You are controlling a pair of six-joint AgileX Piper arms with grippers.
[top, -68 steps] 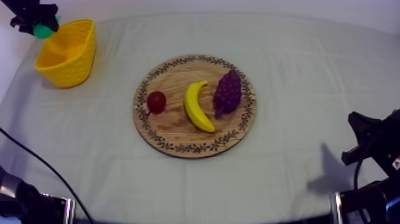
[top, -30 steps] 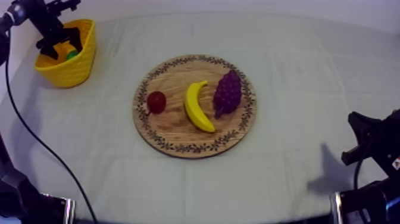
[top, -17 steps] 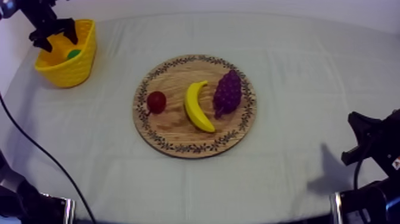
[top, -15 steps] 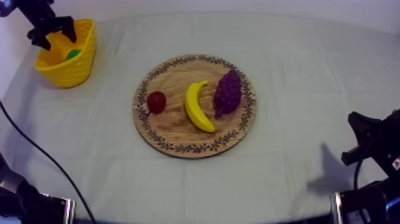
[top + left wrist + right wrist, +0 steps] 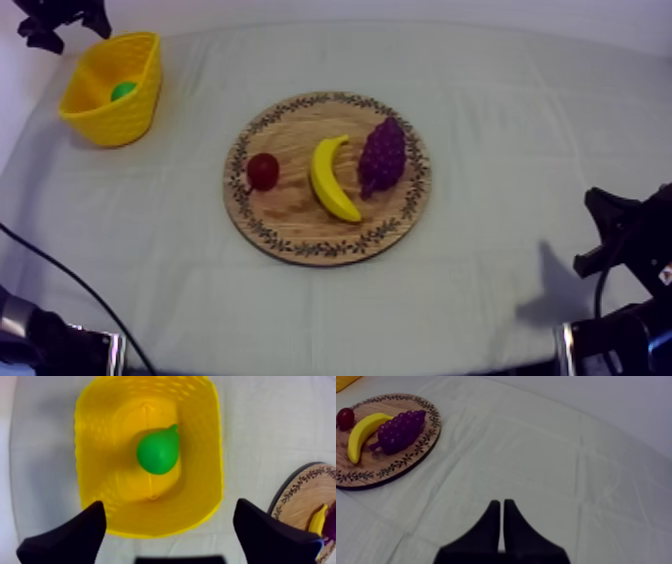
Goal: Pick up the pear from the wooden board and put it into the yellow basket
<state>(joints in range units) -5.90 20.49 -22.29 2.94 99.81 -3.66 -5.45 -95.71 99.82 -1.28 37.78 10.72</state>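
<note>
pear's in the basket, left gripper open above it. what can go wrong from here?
1. The left gripper hangs open with its fingers well above the rim of the yellow basket. A pull-back that dips low might hook that rim and tip the basket, spilling the pear.
2. In the top view the basket sits close to the far left corner of the table, so even a small nudge might push it toward the edge.
</note>
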